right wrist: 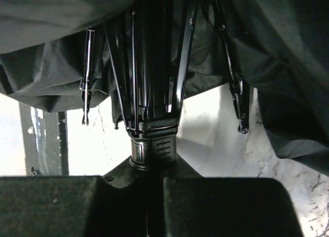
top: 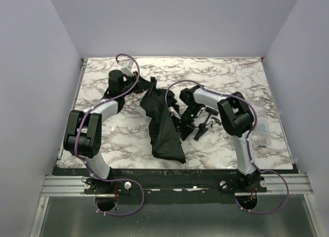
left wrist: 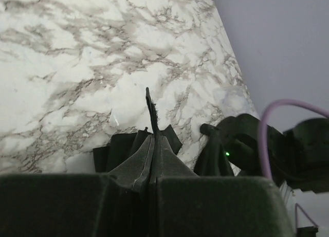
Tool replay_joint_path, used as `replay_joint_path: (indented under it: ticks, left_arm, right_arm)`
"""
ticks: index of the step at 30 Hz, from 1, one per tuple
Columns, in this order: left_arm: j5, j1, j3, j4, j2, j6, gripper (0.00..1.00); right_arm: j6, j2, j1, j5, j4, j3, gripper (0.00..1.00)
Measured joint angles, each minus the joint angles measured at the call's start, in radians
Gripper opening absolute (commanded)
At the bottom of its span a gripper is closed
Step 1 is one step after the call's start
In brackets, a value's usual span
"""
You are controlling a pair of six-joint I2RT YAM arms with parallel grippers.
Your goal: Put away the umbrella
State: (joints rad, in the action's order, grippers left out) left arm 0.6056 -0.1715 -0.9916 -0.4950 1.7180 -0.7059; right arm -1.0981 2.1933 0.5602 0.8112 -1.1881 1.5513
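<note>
Bolted along the near edge, the two arm bases sit closest, and both arms reach out over the marble tabletop (top: 231, 77).

On the left, the left gripper (left wrist: 151, 176) is pinched together on a thin fold of black cloth at the far left end of the umbrella (top: 164, 126). A narrow strap (left wrist: 150, 108) stands up just beyond the pads. That hold has cloth only, and nothing rigid.

Across the middle, the umbrella lies half-collapsed on the tabletop. Its canopy is a slack, creased drape running from the far left toward the near centre.

To the right, the right gripper (right wrist: 153, 170) is clamped on the ribbed plastic collar (right wrist: 153, 147) at the foot of the shaft. Thin metal ribs (right wrist: 182, 57) fan upward from the collar under the hanging cloth. The umbrella's handle and part of its frame lie just right of the canopy.

The umbrella looks light. Its cloth is limp and probably slick, so it will likely sag, slide and trail rather than follow a pull. The ribs seem springy and easy to bend or snag. The collar and shaft are the only stiff parts, so they are the sound place to hold for steering. The cloth or the strap suits gathering and tightening the bundle.
</note>
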Motion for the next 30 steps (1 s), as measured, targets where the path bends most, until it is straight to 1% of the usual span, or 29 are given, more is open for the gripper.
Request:
replay_joint_path:
  ticks: [6,11,21,24,25,30]
  left_arm:
    - [0.052,-0.026,0.026,-0.055,-0.079,0.182,0.0]
    - [0.066,-0.043,0.014,-0.01,-0.079,0.303,0.0]
    - [0.07,-0.068,-0.074,0.072,-0.041,0.394,0.0]
    - [0.079,-0.085,-0.126,0.132,-0.032,0.448,0.0]
    - [0.08,-0.092,-0.146,0.15,-0.025,0.462,0.02]
    - [0.069,-0.112,-0.189,0.191,0.002,0.478,0.26]
  right_arm:
    - [0.02,0.128,-0.036,0.079,-0.14,0.13,0.0]
    - [0.044,0.179,-0.068,0.115,-0.183,0.187,0.0]
    - [0.076,0.203,-0.106,0.126,-0.202,0.229,0.0]
    - [0.077,0.215,-0.11,0.126,-0.208,0.262,0.02]
    - [0.077,0.22,-0.113,0.126,-0.208,0.275,0.03]
    - [0.071,0.227,-0.123,0.125,-0.208,0.296,0.13]
